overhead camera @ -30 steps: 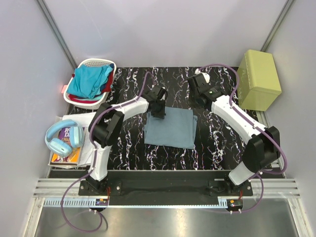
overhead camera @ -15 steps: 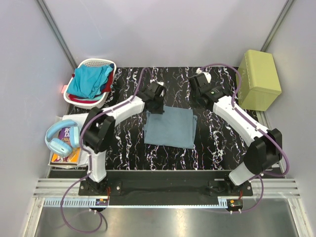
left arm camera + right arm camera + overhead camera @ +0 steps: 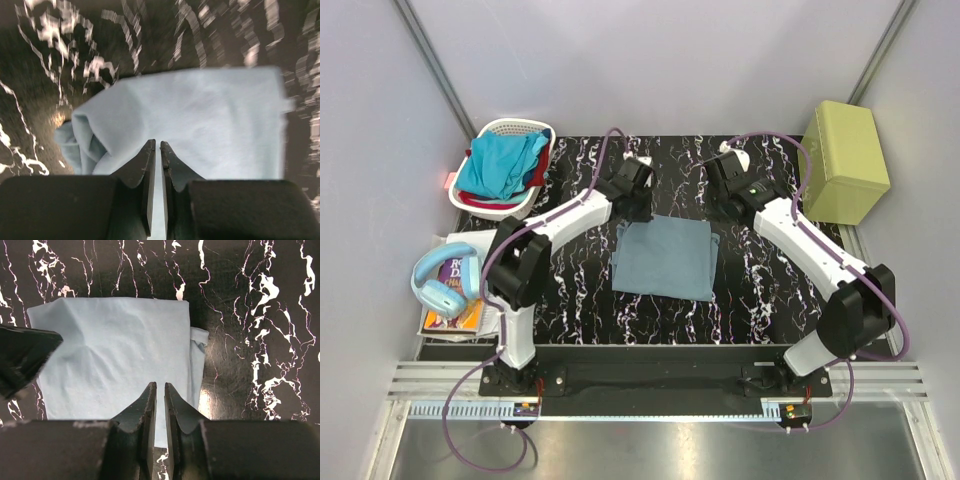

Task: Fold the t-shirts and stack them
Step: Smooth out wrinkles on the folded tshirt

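From above, the muted grey-blue t-shirt (image 3: 663,258) lies folded into a neat rectangle in the middle of the black white-veined table (image 3: 760,295), between the two arms. The left arm (image 3: 570,215) reaches to the shirt's far left corner and the right arm (image 3: 800,240) ends just off its far right corner. At the far left of the table stands a white laundry basket (image 3: 510,124) holding the turquoise t-shirt (image 3: 500,165), heaped loosely, with the red t-shirt (image 3: 537,176) showing at its right side. Pale blue headphones (image 3: 448,280) rest on a book (image 3: 448,310) at the table's left edge, and an olive-green box (image 3: 845,160) sits at the far right. In the left wrist view, which is blurred, the left gripper (image 3: 155,145) hangs above the grey-blue shirt with its jaws all but closed, only a thin slit between them and nothing in it; the cloth spreads flat ahead, with a bunched fold at its left edge. In the right wrist view the right gripper (image 3: 160,386) likewise hangs over the shirt's near edge, its jaws drawn to a narrow gap and gripping nothing. Here the shirt lies smooth with faint creases, a layer of cloth peeking out along its right side, and the dark tip of the left gripper overlaps its left edge.
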You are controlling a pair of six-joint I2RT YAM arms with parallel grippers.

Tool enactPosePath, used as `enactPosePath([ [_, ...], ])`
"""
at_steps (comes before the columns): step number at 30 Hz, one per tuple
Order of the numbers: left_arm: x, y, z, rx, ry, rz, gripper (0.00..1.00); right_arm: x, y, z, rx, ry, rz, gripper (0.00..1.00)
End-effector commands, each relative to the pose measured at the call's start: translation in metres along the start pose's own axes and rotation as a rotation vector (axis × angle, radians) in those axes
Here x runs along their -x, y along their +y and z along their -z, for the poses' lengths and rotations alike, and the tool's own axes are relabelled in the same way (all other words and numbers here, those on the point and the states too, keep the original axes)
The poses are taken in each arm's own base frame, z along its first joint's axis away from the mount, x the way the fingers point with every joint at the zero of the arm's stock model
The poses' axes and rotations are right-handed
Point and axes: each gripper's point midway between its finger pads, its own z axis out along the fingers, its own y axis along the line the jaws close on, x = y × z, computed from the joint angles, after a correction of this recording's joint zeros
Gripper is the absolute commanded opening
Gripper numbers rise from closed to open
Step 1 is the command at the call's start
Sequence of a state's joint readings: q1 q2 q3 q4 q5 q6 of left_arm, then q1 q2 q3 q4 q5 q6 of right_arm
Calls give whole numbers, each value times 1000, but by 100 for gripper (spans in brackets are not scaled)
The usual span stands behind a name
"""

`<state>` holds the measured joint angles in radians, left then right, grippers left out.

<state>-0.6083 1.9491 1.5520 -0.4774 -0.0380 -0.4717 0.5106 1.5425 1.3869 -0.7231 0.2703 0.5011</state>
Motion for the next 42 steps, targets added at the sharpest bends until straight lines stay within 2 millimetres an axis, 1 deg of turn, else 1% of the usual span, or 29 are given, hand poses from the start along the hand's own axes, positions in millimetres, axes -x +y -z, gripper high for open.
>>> enactPosePath([
  [1,-14,25,-17,54,32,40,12,6,0,14,14,-44,-4,19],
  [2,-20,32,-20,69,48,46,12,5,0,12,12,-40,-2,19],
  [4,-22,43,-22,86,53,70,12,4,0,11,10,-36,-2,19],
  [5,-29,49,-26,101,72,77,11,5,0,11,12,-38,-4,19],
  [6,-29,55,-27,110,74,95,11,4,1,10,11,-35,0,19],
  [8,-39,61,-32,113,107,107,11,4,1,9,13,-33,1,19],
  [9,-44,67,-38,123,128,118,11,3,1,9,13,-31,3,19],
  [12,-56,73,-42,136,173,123,9,3,1,9,14,-30,1,19],
  [14,-55,74,-38,142,162,122,9,4,1,10,14,-34,2,19],
  [15,-46,71,-33,133,132,120,9,4,1,10,13,-34,3,19],
  [19,-26,69,-19,137,82,91,10,3,1,10,17,-32,0,19],
  [21,-9,63,-9,122,42,78,10,3,1,11,18,-31,0,19],
  [23,17,52,15,97,-36,73,11,4,2,12,20,-37,-3,19],
  [25,37,44,33,83,-101,60,14,6,1,13,21,-41,-3,19],
  [26,55,38,49,69,-156,51,16,6,2,13,22,-42,-4,19],
  [28,68,33,58,57,-184,37,20,5,2,13,23,-40,-6,19],
  [29,76,30,58,57,-195,23,20,5,2,12,23,-36,-5,19],
  [32,75,32,49,69,-163,12,21,4,4,12,30,-33,-9,19],
  [33,67,35,37,77,-128,11,20,3,4,11,28,-30,-6,19],
  [35,57,36,25,74,-92,17,20,3,3,10,24,-29,-5,19],
  [37,43,41,10,87,-48,23,20,3,2,10,19,-32,-5,19],
  [40,23,43,-7,74,7,39,18,1,-1,9,10,-29,-3,19],
  [42,19,43,-12,68,12,49,17,0,-1,8,7,-27,-1,19],
])
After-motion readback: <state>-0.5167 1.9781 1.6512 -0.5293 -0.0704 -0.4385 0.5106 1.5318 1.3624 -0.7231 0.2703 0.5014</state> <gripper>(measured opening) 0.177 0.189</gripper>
